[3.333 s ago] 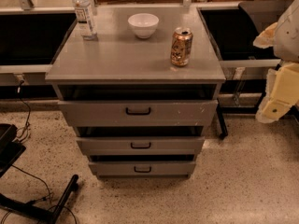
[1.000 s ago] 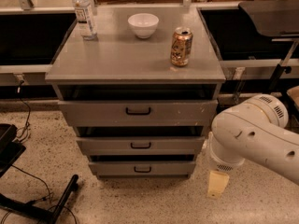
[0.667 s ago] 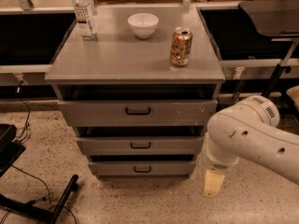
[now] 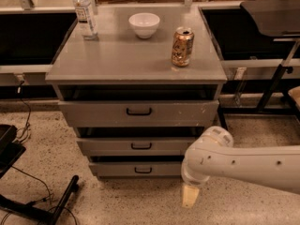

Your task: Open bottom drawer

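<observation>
**Gripper low by the front right corner, bottom drawer handle off to its left**

My gripper (image 4: 190,196) hangs low over the speckled floor (image 4: 117,205), pointing down, just in front of the front right corner of the bench (image 4: 117,60). Only its cream tip shows below my rounded white wrist, and I cannot tell whether it is released or clenched. It holds nothing that I can see. My arm (image 4: 248,167) comes in from the right edge of the view, running roughly level, and its wrist end covers the right end of the lowest drawer fronts.

The bottom drawer (image 4: 131,169) is the lowest of the three grey fronts under the bench top, narrow and close to the floor. A dark gap shows above its front. Its small black loop handle (image 4: 143,170) sits in the middle of that front, up and to the left of my gripper and apart from it, with nothing touching it. Above it are the middle drawer (image 4: 136,146) and the tall top drawer (image 4: 138,112), each with its own black handle.

On the bench top, a water bottle (image 4: 85,14) stands at the back left corner and a white bowl (image 4: 144,24) near the back edge. A soda can (image 4: 182,46) stands upright toward the right edge. Black cables (image 4: 28,186) lie on the floor to the left.
</observation>
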`<state>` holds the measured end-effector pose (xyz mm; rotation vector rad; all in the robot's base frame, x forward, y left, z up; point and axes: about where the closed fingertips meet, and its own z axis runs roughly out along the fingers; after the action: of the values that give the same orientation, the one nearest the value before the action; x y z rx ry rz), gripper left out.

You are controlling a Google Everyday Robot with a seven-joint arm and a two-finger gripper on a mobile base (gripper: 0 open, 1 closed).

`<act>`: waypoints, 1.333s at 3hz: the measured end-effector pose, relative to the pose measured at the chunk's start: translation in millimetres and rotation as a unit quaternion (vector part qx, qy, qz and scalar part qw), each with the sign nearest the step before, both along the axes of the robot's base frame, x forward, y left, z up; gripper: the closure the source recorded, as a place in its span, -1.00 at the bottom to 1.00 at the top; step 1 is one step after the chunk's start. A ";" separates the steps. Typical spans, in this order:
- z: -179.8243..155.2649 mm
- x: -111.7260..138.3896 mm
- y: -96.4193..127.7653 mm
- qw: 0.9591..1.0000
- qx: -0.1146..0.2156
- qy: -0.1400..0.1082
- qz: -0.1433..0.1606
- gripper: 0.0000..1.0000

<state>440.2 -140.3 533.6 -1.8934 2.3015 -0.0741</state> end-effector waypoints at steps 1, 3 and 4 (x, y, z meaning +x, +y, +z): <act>-66.7 16.7 17.0 1.000 0.011 0.001 -0.005 -1.00; -151.5 54.3 32.4 1.000 0.004 -0.009 -0.027 -1.00; -187.4 63.7 40.5 1.000 0.011 -0.007 -0.014 -1.00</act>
<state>503.8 -99.8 346.2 -1.8431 2.3106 -0.0642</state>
